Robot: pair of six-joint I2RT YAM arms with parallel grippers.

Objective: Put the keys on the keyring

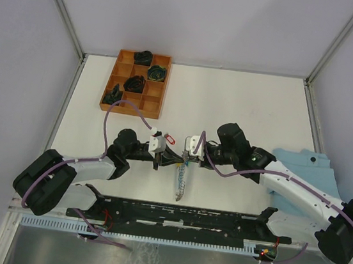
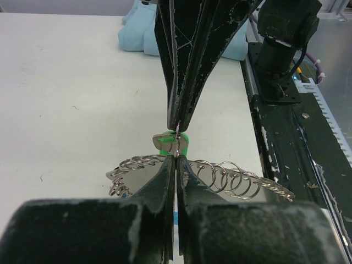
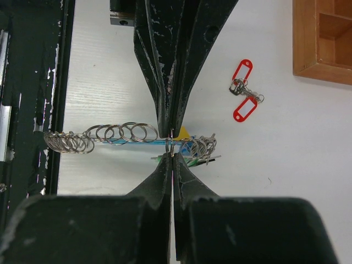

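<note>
The keyring [image 1: 180, 184], a chain of silver coils with a light-blue sleeve, lies between the two grippers; it also shows in the left wrist view [image 2: 236, 180] and the right wrist view [image 3: 118, 133]. My left gripper [image 1: 172, 159] [image 2: 176, 160] and right gripper [image 1: 189, 156] [image 3: 172, 155] meet tip to tip. Both are shut on one small silver ring of the keyring. A key with a green tag [image 2: 184, 144] hangs right at that ring. Two keys with red tags [image 3: 242, 91] lie loose on the table, also seen in the top view [image 1: 168, 139].
A wooden compartment tray [image 1: 136, 82] with dark items stands at the back left; its corner shows in the right wrist view [image 3: 322, 41]. A light-blue cloth [image 1: 307, 170] lies at the right under the right arm. A black rail [image 1: 179, 216] runs along the near edge.
</note>
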